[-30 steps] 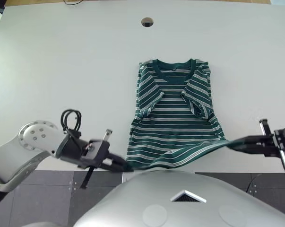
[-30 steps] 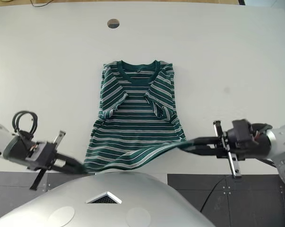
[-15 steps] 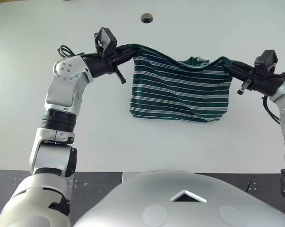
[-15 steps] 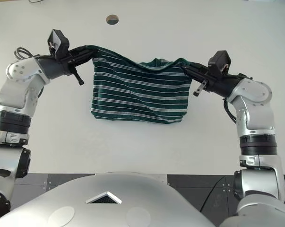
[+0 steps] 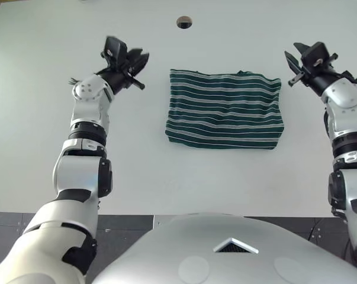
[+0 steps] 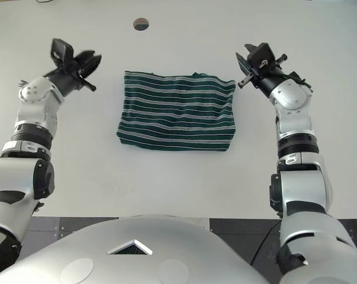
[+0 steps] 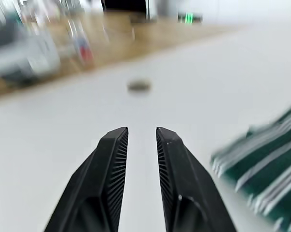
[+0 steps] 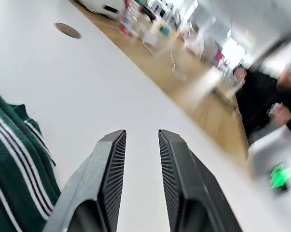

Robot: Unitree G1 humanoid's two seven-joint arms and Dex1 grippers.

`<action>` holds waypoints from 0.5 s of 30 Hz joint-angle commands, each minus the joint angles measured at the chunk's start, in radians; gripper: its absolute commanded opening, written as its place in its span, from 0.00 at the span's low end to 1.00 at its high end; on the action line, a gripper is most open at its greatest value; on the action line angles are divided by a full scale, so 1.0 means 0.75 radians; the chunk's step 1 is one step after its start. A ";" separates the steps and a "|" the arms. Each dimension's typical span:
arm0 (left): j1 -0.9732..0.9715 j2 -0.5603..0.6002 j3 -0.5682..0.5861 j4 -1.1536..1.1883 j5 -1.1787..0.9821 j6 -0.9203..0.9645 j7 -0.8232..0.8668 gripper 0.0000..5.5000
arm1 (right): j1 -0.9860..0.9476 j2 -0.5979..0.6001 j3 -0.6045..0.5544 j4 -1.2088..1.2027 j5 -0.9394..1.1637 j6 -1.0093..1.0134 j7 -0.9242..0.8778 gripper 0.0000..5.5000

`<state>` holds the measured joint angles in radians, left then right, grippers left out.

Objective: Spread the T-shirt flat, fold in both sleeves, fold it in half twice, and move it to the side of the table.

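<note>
Half a second ago I had the T-shirt's (image 5: 224, 109) hem pinched at both corners and carried over toward the collar. Now I have let go. My left pincer (image 7: 142, 130) is spread and holds nothing, off to the left of the shirt's far left corner and clear of the cloth. My right pincer (image 8: 142, 131) is likewise spread and bare, off to the right of the far right corner. The T-shirt has dropped and lies folded in half, a striped rectangle flat on the white tabletop (image 5: 48, 148), between my two arms. The round hole (image 5: 184, 22) in the tabletop sits beyond its far left corner.
</note>
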<state>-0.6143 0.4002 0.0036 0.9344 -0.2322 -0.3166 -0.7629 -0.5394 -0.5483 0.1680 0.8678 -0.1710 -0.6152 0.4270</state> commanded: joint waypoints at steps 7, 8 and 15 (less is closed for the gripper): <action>0.441 0.252 -0.479 -0.670 0.816 -0.653 -0.097 0.20 | 0.039 -0.171 0.273 -0.118 -0.357 -0.180 0.218 0.23; 0.423 0.281 -0.522 -0.633 0.965 -0.685 -0.022 0.20 | 0.034 -0.189 0.289 -0.127 -0.382 -0.157 0.250 0.23; -0.122 0.321 -1.072 -0.270 2.012 -0.553 0.728 0.20 | 0.269 -0.371 0.537 -0.876 -0.063 0.344 1.192 0.23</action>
<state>-0.5224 0.6182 -0.5438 0.5405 0.8379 -0.8434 -0.4168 -0.4821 -0.7316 0.4050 0.5742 -0.3746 -0.6078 0.8687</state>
